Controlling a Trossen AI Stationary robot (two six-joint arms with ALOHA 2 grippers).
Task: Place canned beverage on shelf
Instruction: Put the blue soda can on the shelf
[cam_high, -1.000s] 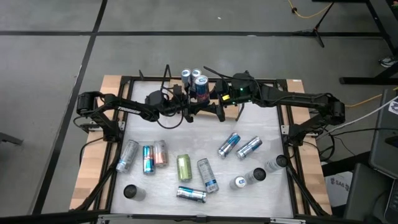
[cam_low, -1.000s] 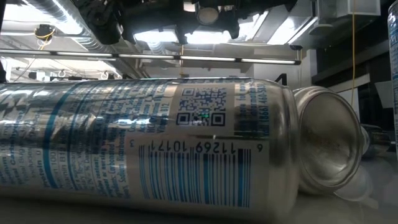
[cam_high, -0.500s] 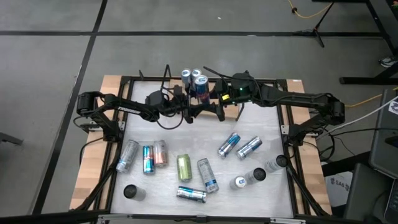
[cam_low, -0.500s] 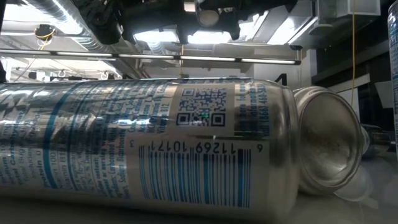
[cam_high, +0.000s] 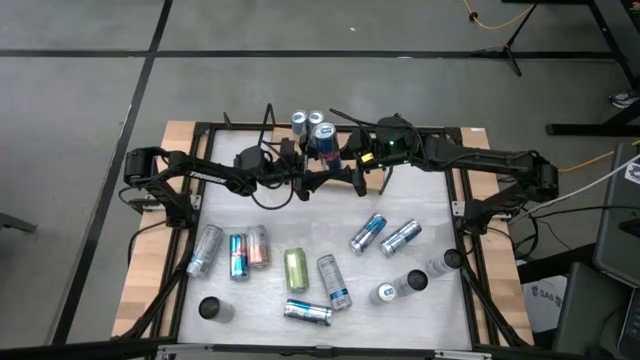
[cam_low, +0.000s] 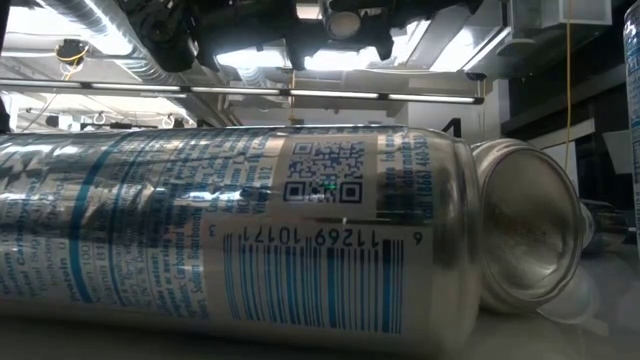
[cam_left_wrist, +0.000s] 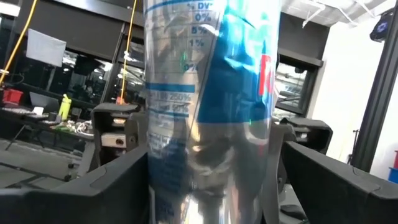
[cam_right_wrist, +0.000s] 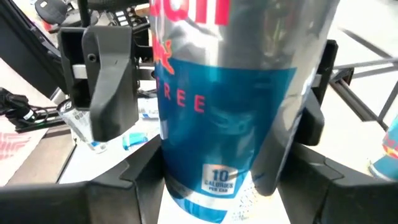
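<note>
A blue and silver canned beverage (cam_right_wrist: 224, 106) stands upright at the table's far middle (cam_high: 323, 135), between both grippers. My right gripper (cam_right_wrist: 227, 183), reaching in from the right (cam_high: 347, 158), is shut on it. My left gripper (cam_left_wrist: 211, 186) comes from the left (cam_high: 306, 168) and is open, one finger on each side of the can (cam_left_wrist: 211, 93). Two more cans (cam_high: 306, 120) stand just behind. Of the shelf I see only part of its light wooden board; the arms hide the rest. My right gripper pinches the can's side wall (cam_right_wrist: 174, 168) between its two fingers, which come nearly level from the table's right side. The can stays upright. Whether its bottom rests on anything is hidden. My left gripper's fingers (cam_left_wrist: 118, 186) flank the can; whether they touch it I cannot tell.
Several cans lie on the white table top nearer the front, such as a green one (cam_high: 296, 268) and a blue one (cam_high: 368, 232). Two stand at the right (cam_high: 400, 286). In the low view one lying can (cam_low: 230, 240) fills most of the picture.
</note>
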